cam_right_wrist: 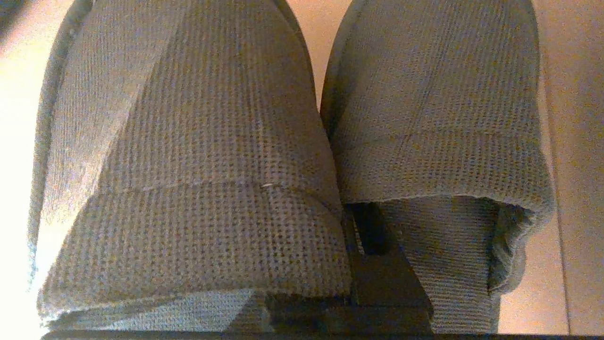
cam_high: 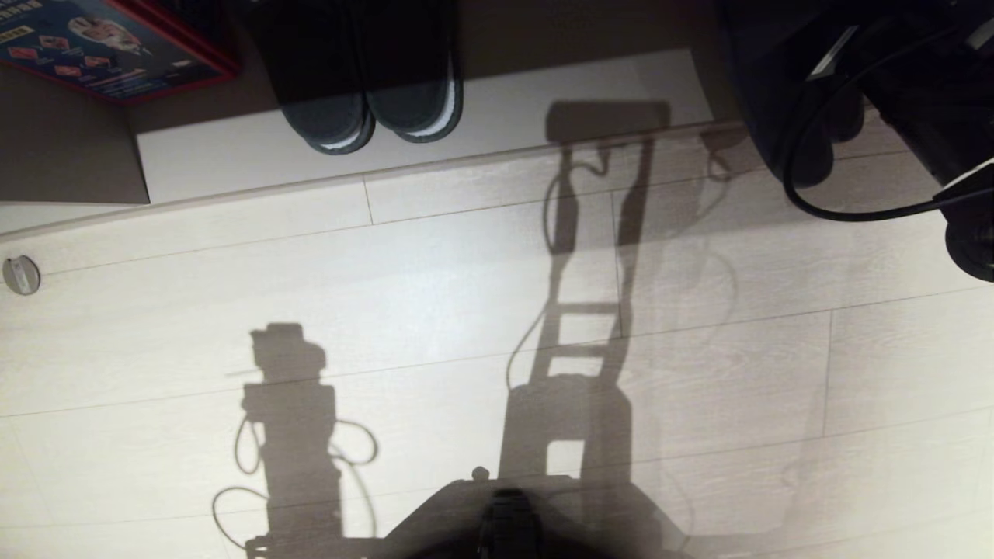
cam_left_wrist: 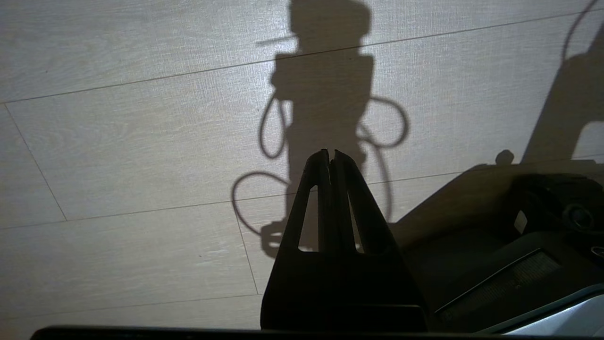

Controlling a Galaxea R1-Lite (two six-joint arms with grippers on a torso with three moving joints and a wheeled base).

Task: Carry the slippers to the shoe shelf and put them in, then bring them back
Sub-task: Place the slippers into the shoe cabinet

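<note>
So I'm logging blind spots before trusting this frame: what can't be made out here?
- Right end effector, right wrist view: shut on the slippers, which cover its fingers; it is dark at the upper right of the head view.
- Slippers: toes cut off by that view's edge.
- Dark pair, head view: heels lost in shadow and cut by the top edge.
- Shoe shelf: only its bottom board shows.
- Left end effector: shut, parked over the floor.

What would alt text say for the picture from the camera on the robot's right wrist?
Two grey-blue knitted slippers fill the picture side by side, toes pointing away, held by the shut right gripper, whose dark fingers show where the two meet. Pale flooring shows at the edges.
</note>
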